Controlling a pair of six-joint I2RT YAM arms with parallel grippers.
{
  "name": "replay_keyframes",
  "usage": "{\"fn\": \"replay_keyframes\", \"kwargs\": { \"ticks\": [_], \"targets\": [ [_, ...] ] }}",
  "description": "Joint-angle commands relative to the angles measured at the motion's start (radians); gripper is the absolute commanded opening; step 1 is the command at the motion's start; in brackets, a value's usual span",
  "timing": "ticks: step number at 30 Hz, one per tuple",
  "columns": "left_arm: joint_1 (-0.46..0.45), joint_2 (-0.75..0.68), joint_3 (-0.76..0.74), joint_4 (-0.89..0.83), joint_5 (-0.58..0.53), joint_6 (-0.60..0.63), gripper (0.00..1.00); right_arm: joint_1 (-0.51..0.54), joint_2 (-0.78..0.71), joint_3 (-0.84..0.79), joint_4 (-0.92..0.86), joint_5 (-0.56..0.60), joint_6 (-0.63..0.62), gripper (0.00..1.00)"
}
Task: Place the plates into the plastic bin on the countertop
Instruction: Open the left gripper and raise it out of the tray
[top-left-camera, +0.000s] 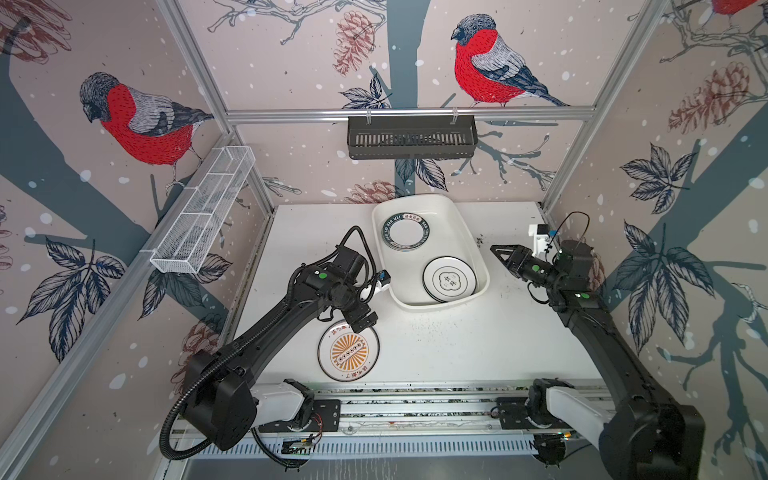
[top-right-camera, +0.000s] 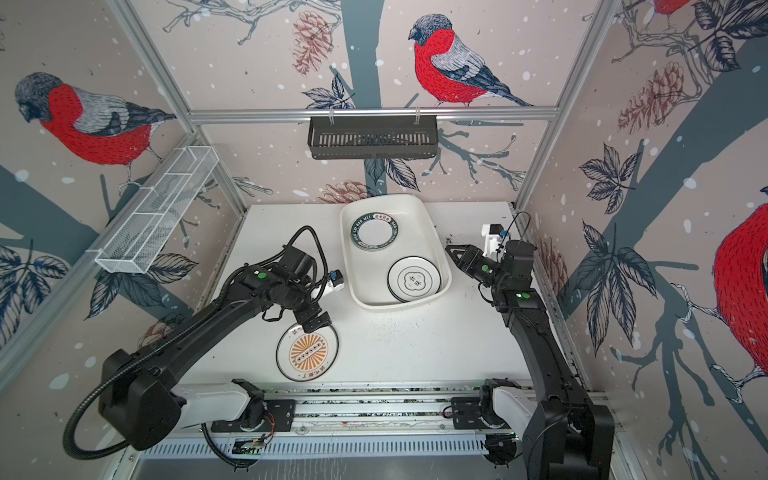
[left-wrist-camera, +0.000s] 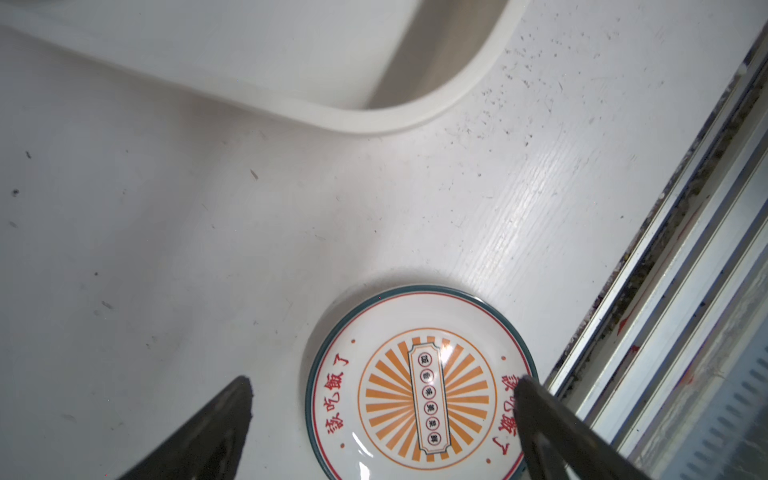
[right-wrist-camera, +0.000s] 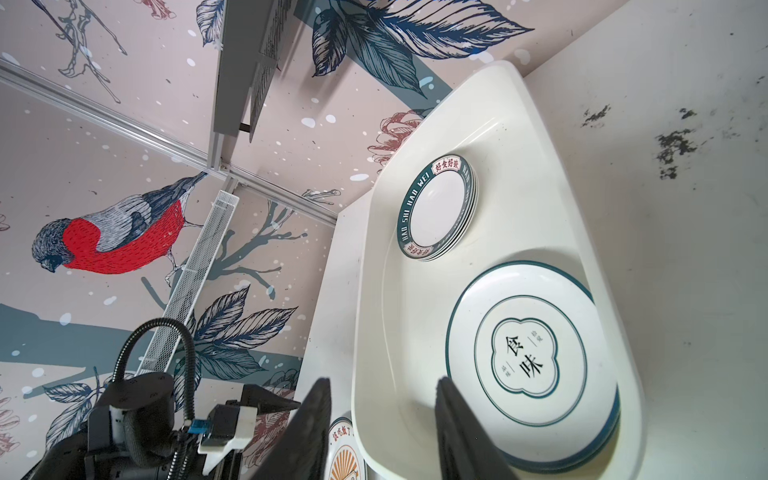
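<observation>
Reaching for the plate (top-left-camera: 348, 353) near the countertop's (top-left-camera: 478, 345) front edge, with left gripper (left-wrist-camera: 382, 388) spread wide above it. Calls for pinching its rim and lifting to the bin (top-left-camera: 446, 232), with right gripper (right-wrist-camera: 382, 411) parted, empty, beside it.

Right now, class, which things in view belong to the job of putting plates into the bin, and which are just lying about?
Job: sunburst plate on the countertop, under the open left gripper; green-lettered plates and thin-rimmed plates, both in the plastic bin.
Lying about: black slatted basket; white wire-mesh rack.
</observation>
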Motion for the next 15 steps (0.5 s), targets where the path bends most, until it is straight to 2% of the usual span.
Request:
{"fn": "replay_keyframes", "kwargs": {
  "ticks": [1,5,7,10,15],
  "targets": [
    [-0.009,-0.045,-0.078,0.025,0.005,0.021,0.98,0.010,0.002,0.005,0.029,0.025,0.001,0.43],
    [-0.037,-0.071,-0.164,0.037,0.000,0.033,0.98,0.024,0.000,0.000,0.026,0.044,0.002,0.44],
    [-0.044,-0.074,-0.161,0.046,-0.016,0.027,0.98,0.029,-0.003,-0.003,0.024,0.054,0.004,0.43],
    [-0.137,-0.107,-0.131,0.071,-0.136,0.028,0.98,0.033,-0.011,-0.004,0.018,0.065,0.008,0.43],
    [-0.187,-0.091,-0.137,0.091,-0.110,0.057,0.98,0.041,-0.020,0.004,0.012,0.075,0.010,0.43]
  ]
}}
